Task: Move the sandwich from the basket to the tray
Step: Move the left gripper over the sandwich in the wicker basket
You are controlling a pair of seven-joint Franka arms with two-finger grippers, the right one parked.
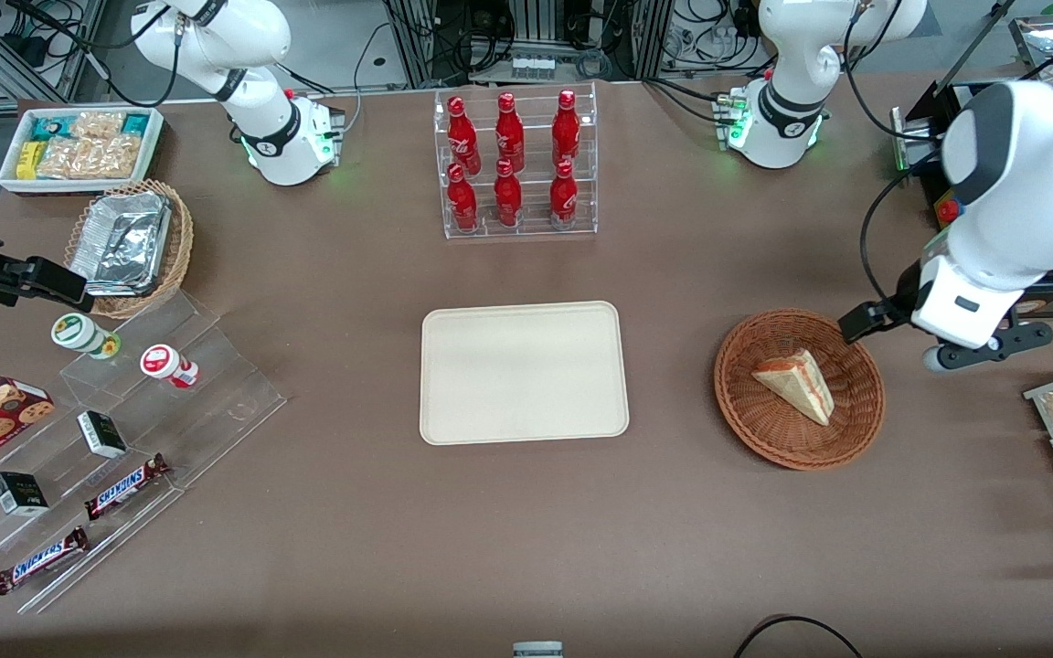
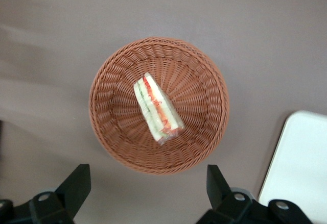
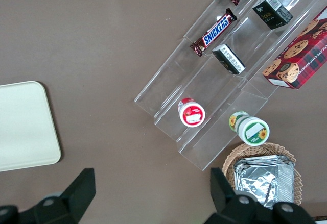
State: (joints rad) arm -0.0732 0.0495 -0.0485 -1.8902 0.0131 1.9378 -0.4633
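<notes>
Front view: sandwich [image 1: 794, 382] lies on its side in the basket [image 1: 746, 402], toward the working arm's end of the table; tray [image 1: 524, 372] sits bare, well apart. We'd descend straight down, one finger on each broad bread face, and squeeze lightly to avoid crushing it. The gripper [image 1: 892, 334] hangs high above the basket.

Left wrist view: gripper [image 2: 145, 188] hovers above the basket [image 2: 204, 86], fingers spread wide, holding nothing. The sandwich [image 2: 157, 109] lies diagonal, so we'd rotate the wrist first.

Looks like a robotics lab dressed up as a snack shop: cola bottles [image 1: 510, 160] racked, Snickers bars [image 1: 125, 485] displayed, cables [image 1: 581, 37] strewn about.
</notes>
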